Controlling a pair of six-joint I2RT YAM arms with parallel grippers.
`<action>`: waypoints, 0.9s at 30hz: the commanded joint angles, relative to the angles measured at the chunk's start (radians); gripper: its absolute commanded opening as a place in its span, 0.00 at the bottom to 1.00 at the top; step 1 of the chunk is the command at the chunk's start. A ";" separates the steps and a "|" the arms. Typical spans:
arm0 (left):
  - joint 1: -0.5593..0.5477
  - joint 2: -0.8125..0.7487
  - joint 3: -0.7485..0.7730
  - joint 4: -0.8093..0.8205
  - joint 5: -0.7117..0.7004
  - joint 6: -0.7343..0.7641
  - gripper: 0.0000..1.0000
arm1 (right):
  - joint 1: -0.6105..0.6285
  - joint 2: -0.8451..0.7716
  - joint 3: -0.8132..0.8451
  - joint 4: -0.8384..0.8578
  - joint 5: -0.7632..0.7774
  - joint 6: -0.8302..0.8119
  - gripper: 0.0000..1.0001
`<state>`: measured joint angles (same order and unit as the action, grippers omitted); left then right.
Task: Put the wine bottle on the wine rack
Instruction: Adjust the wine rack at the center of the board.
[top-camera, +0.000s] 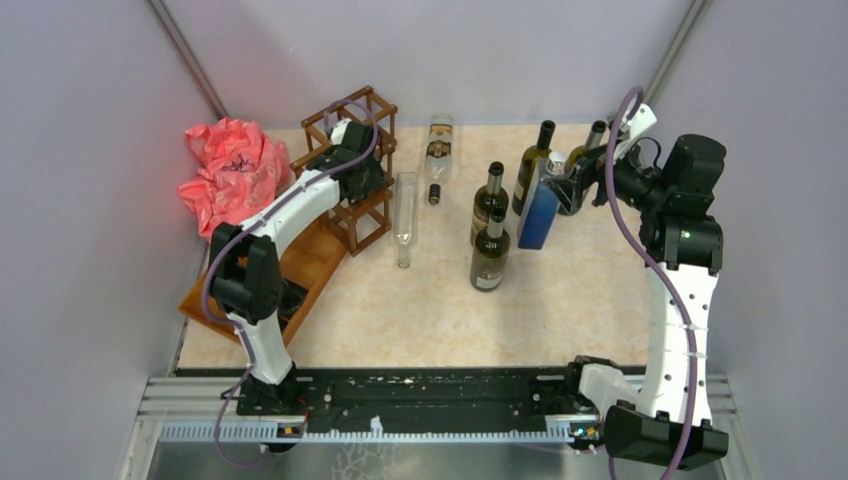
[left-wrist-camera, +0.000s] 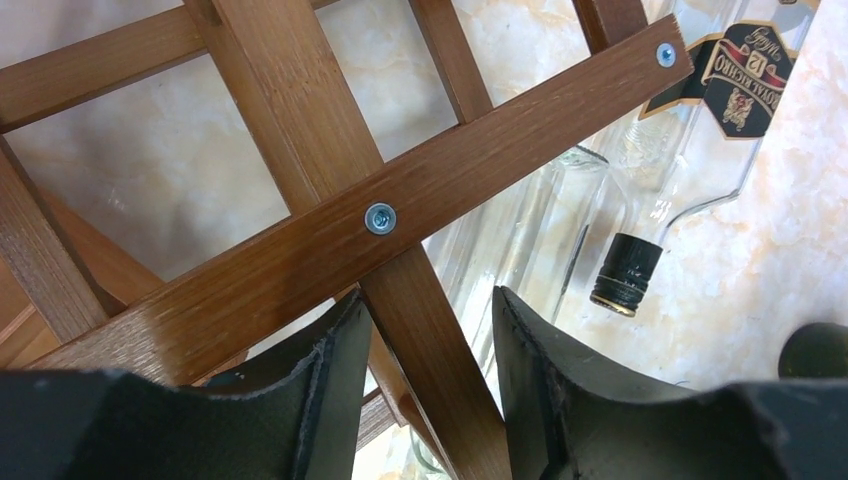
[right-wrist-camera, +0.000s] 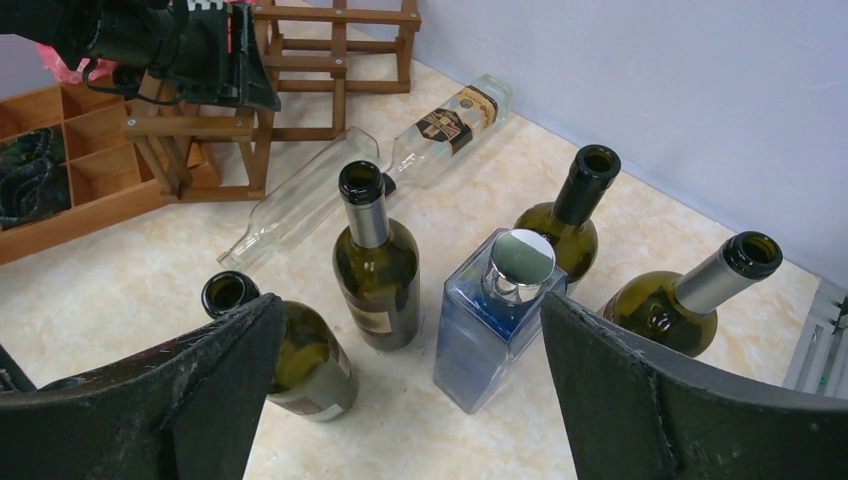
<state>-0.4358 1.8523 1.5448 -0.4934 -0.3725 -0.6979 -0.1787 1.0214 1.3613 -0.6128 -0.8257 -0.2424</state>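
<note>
Right fingers spread wide (left fingers narrower).

Marbled table, wine rack, tray, pink bag, clear bottles lying, wine bottles upright

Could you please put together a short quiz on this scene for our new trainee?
1. True or false: the left end effector is holding a bottle.
2. How many dark green bottles stand upright on the table?
3. Which bottles lie on their sides?
A. the clear bottles
B. the dark green bottles
C. the blue bottle

Key
1. False: it straddles a slat of the wine rack.
2. Four.
3. A.
</note>
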 joint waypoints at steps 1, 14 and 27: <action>0.005 0.035 0.043 -0.022 0.013 0.024 0.55 | 0.010 -0.022 0.002 0.054 -0.017 0.002 0.97; 0.005 0.058 0.074 -0.053 0.027 0.032 0.27 | 0.010 -0.023 0.007 0.045 -0.023 -0.003 0.98; 0.065 -0.096 0.033 0.041 0.104 0.055 0.00 | 0.010 -0.023 0.025 0.028 -0.045 -0.010 0.98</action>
<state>-0.4000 1.8816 1.5833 -0.5674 -0.3149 -0.6872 -0.1787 1.0187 1.3609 -0.6136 -0.8406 -0.2428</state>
